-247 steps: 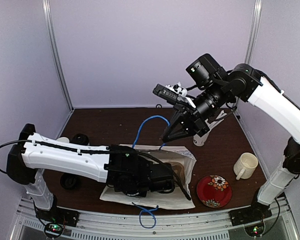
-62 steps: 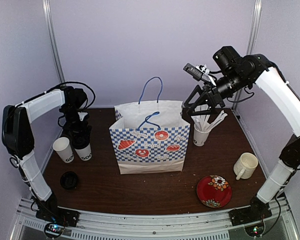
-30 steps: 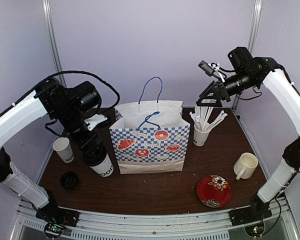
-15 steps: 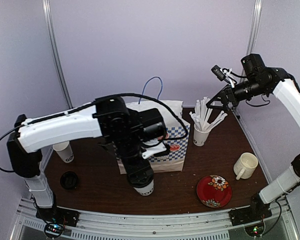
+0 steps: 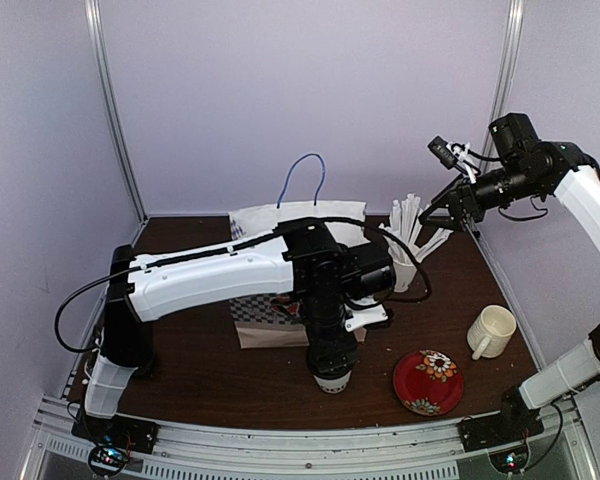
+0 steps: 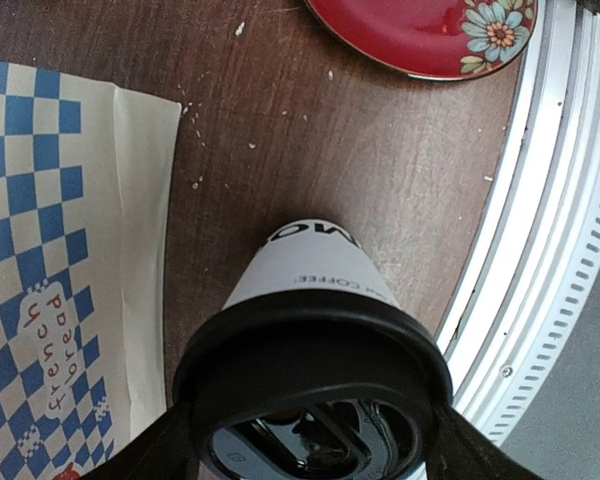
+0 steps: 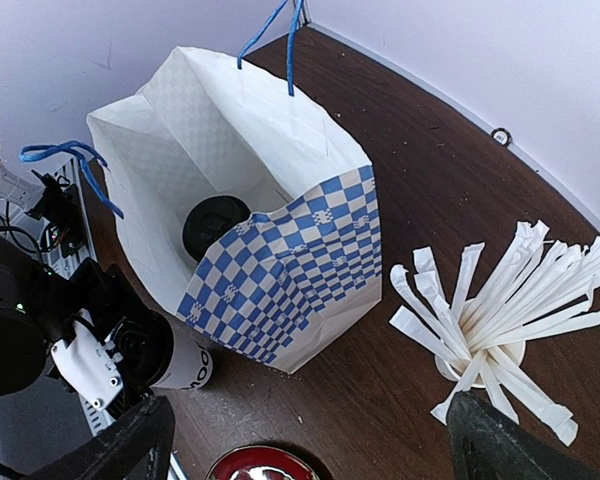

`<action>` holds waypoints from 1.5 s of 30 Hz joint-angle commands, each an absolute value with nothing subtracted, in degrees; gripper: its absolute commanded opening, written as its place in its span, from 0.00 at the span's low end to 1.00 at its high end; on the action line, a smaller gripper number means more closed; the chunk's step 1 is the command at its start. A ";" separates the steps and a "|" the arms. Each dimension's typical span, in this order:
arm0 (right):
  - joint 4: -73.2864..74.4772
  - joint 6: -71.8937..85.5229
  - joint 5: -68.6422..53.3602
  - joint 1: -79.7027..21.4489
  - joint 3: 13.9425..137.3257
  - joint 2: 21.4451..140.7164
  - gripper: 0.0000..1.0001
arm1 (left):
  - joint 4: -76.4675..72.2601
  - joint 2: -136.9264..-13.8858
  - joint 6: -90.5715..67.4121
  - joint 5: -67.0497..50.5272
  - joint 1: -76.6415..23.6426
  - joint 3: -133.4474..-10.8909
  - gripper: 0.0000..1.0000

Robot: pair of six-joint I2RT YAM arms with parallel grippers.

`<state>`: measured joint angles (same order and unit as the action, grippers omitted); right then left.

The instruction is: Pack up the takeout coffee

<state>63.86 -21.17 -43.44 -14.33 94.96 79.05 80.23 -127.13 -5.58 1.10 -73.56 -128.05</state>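
Observation:
A white takeout coffee cup [image 6: 315, 285] with black lettering and a black lid [image 6: 310, 340] hangs low over the table in front of the bag's right corner. My left gripper [image 6: 315, 445] is opening around it just below the lid, one finger on each side. From above, this cup [image 5: 332, 378] shows under the left gripper [image 5: 330, 362]. A second black-lidded cup [image 7: 215, 222] stands inside the open blue-checked paper bag [image 7: 290, 260]. My right gripper [image 5: 448, 212] hovers open and high at the back right, holding nothing.
A cup of white stirrer sticks [image 5: 408, 250] stands right of the bag [image 5: 255, 312]. A cream mug [image 5: 492, 331] and a red flowered plate [image 5: 428, 381] lie at the front right. The table's metal front rail [image 6: 540, 250] is close to the cup at my left gripper.
My left arm has swung the lidded cup from the left of the bag across its front to the front right corner. The right arm has drawn back to the right.

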 commanded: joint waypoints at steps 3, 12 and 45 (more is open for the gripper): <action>64.33 -22.24 -43.73 -13.89 93.62 78.13 0.98 | 80.95 -129.11 -3.60 0.00 -73.48 -129.34 0.80; 65.66 -23.23 -45.84 -13.89 93.46 78.09 0.98 | 79.58 -127.32 -3.30 0.51 -73.43 -130.13 0.98; 67.18 -42.46 -21.50 -57.97 93.36 94.78 0.97 | 52.66 -73.58 -17.89 16.84 -52.45 -93.69 0.98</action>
<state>71.66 -43.22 -28.84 -54.83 90.37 91.20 57.23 -75.79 -15.03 15.84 -52.25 -93.67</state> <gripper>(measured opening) 0.974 0.975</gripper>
